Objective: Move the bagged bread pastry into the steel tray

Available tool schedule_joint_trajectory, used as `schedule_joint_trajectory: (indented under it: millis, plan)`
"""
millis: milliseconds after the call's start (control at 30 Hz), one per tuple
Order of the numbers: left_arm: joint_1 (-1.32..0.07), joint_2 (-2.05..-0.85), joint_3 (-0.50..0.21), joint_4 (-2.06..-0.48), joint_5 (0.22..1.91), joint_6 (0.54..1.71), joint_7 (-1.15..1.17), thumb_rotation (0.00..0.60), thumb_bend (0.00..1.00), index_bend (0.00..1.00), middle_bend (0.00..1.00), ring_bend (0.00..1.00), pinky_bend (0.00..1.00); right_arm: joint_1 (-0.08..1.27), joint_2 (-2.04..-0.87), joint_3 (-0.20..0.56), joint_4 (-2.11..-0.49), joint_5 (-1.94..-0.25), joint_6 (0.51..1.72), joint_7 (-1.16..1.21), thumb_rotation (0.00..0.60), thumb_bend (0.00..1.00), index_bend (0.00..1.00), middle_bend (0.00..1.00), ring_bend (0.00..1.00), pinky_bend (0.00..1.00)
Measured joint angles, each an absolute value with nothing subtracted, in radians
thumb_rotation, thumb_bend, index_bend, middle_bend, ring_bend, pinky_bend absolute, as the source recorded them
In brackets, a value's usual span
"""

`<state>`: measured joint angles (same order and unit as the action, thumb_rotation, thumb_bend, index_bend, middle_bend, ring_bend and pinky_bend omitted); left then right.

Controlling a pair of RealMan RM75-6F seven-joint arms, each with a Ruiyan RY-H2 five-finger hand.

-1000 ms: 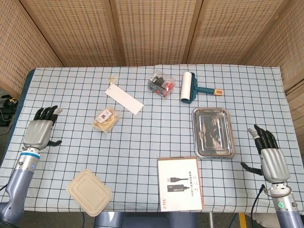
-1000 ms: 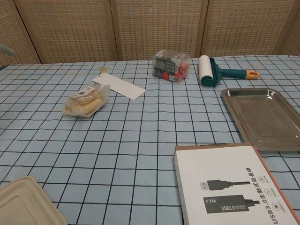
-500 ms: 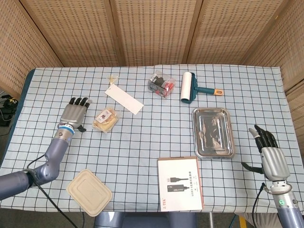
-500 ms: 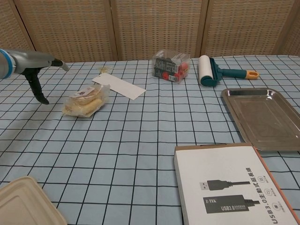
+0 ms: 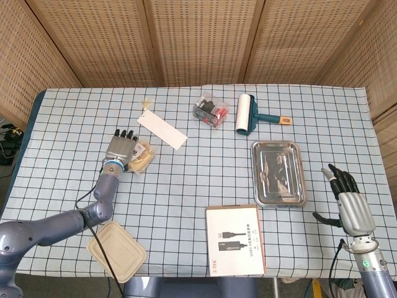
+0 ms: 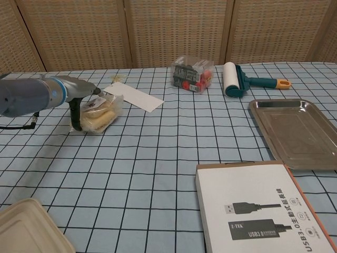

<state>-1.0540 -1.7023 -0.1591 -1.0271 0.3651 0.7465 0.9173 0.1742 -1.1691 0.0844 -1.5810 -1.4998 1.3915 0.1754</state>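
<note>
My left hand (image 5: 121, 148) rests against the bagged bread pastry (image 5: 141, 156), fingers apart, not yet gripping; it lies far left of the steel tray (image 5: 278, 174). Light, squashy, slippery film: I'd pinch its middle gently.

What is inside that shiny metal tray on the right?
Nothing that shows: the steel tray looks empty, with only reflections on its bare bottom. The bagged bread pastry lies far to the left on the cloth, with the left hand against it.
</note>
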Motion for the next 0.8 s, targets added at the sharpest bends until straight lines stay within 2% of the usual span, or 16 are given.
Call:
schedule_joint_trajectory:
  millis: [67,133,233,300,533,800]
  plan:
    - [-1.051,-1.72,-0.157,-1.012,0.422,0.76,0.882,0.6,0.16,0.29,0.05,0.1,0.21,0.174,-1.168,0.082,-1.582,-1.503,1.393,0.177,0.6,0.12,0.0,0.0,0.0,0.0]
    - [-1.046,-1.738,-0.155,-0.993,0.486,0.776,0.842,0.6,0.28,0.46,0.22,0.26,0.35,0.174,-1.167,0.079,-1.585,-1.508,1.394,0.177,0.6,0.12,0.0,0.0,0.0,0.0]
    - [-1.029,-1.772,-0.15,-0.949,0.615,0.813,0.748,0.6,0.37,0.65,0.4,0.42,0.46,0.173,-1.165,0.076,-1.589,-1.515,1.398,0.177,0.6,0.12,0.0,0.0,0.0,0.0]
    - [-1.017,-1.788,-0.147,-0.927,0.681,0.833,0.695,0.6,0.39,0.7,0.44,0.45,0.49,0.172,-1.164,0.076,-1.592,-1.517,1.4,0.175,0.6,0.12,0.0,0.0,0.0,0.0]
    - [-0.974,-1.79,-0.149,-0.928,0.827,0.909,0.582,0.6,0.4,0.72,0.46,0.46,0.5,0.17,-1.157,0.073,-1.602,-1.521,1.406,0.175,0.6,0.12,0.0,0.0,0.0,0.0]
    - [-0.955,-1.705,-0.171,-1.118,0.968,0.989,0.518,0.6,0.4,0.71,0.46,0.46,0.5,0.17,-1.147,0.075,-1.605,-1.516,1.404,0.193,0.6,0.12,0.0,0.0,0.0,0.0]
